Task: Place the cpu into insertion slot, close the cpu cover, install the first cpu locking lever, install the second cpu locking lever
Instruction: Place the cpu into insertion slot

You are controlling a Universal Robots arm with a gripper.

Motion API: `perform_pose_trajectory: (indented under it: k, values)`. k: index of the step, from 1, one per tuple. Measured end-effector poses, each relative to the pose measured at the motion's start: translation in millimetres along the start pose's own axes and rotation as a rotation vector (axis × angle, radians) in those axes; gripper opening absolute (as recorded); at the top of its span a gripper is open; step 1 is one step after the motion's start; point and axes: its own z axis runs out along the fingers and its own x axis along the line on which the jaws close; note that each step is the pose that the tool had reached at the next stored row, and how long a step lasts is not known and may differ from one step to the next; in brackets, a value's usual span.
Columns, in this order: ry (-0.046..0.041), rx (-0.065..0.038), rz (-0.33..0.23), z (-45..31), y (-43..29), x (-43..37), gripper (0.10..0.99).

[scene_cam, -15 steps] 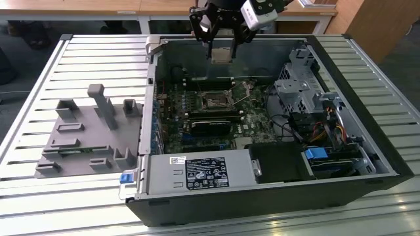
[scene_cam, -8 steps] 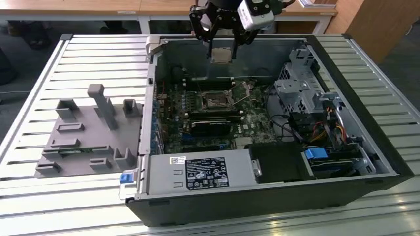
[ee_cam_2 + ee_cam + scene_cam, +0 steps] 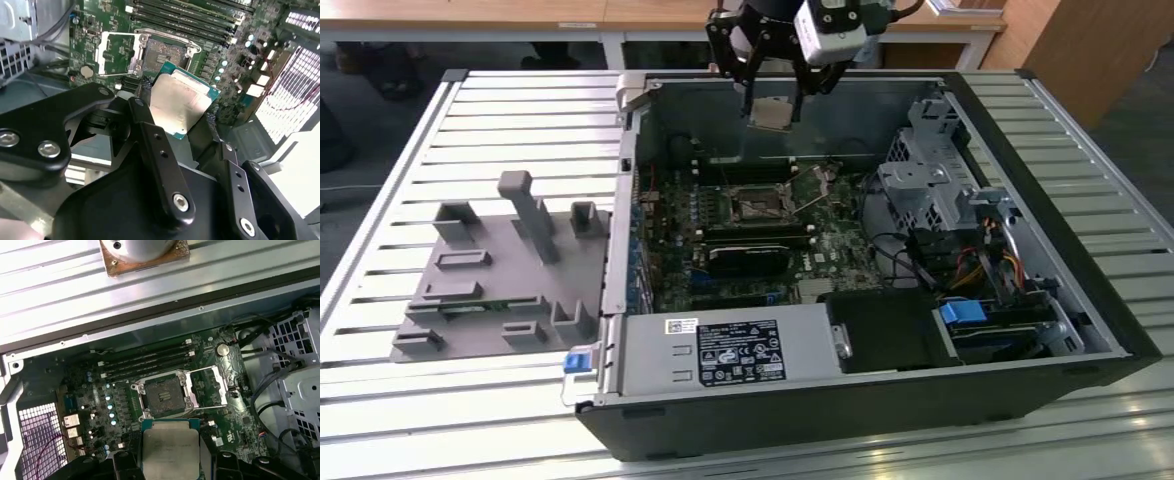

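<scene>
Cpu, silver face showing above a green edge, sits pinched by two opposite edges between the black fingers of the tool, which is closed on it. In the exterior view the tool hangs over the far wall of the open computer case, with the cpu tilted and well above the board, touching nothing else. In the first wrist view the cpu appears just short of the insertion slot, a dark square socket with a silver rim that is uncovered and has nothing in it; the slot also shows past the chip in the second wrist view. The cpu cover is swung open and stands just beside the slot as a thin silver frame with a square cut-out; how steeply it stands I cannot tell. Long black memory slots run beside the socket on the green motherboard, and a round coin cell lies near the cover. A silver drive cage fills the case toward the exterior view's right, and a labelled power supply sits along its near side. Outside the case, toward the exterior view's left, a grey moulded fixture rests on the slatted metal surface.
</scene>
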Motion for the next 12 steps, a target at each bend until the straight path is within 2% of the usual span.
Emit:
perform_pose_trajectory:
  k: [12]
  values:
    - [-0.0151,-0.002,0.169,0.4,0.1,0.0,0.541]
